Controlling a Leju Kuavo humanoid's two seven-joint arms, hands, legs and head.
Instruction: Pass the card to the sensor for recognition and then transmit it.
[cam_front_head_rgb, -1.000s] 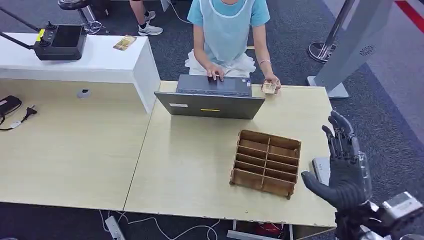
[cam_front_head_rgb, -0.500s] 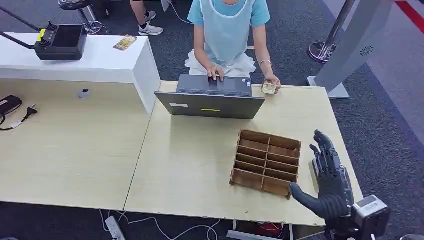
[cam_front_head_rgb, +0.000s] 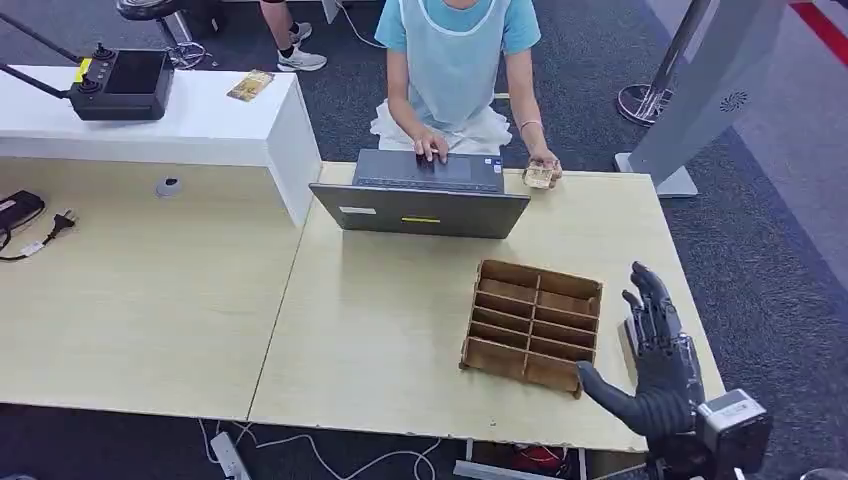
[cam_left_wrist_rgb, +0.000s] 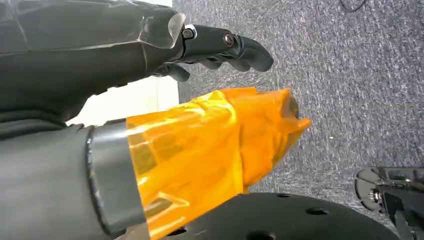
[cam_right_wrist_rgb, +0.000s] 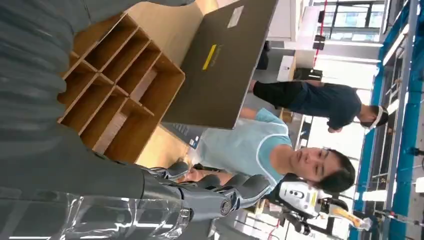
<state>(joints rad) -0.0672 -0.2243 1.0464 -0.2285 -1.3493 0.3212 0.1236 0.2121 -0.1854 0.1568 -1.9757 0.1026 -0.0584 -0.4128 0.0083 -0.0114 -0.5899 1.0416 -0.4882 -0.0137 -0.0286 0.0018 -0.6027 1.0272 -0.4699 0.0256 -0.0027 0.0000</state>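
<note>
A person seated behind the laptop holds a small tan card (cam_front_head_rgb: 540, 176) at the table's far edge. My right hand (cam_front_head_rgb: 655, 360) hovers over the table's right edge, just right of the wooden divider box (cam_front_head_rgb: 533, 325). Its fingers are spread, its thumb points toward the box, and it holds nothing. A pale flat piece (cam_front_head_rgb: 628, 338) peeks out beside the hand, mostly hidden under it. In the right wrist view the dark fingers (cam_right_wrist_rgb: 210, 196) reach past the box (cam_right_wrist_rgb: 117, 95). My left hand (cam_left_wrist_rgb: 150, 55) hangs above grey carpet with its fingers loosely extended, holding nothing, and its thumb is wrapped in orange film.
A grey laptop (cam_front_head_rgb: 420, 205) stands between the person and the box. On the white counter (cam_front_head_rgb: 200, 125) at the left sit a black device (cam_front_head_rgb: 120, 83) and a second tan card (cam_front_head_rgb: 249, 85). A plug and cable (cam_front_head_rgb: 40, 235) lie on the left table.
My right hand has come down and inward toward the table's right edge beside the box, covering the pale piece. It has barely moved in the last half second.
</note>
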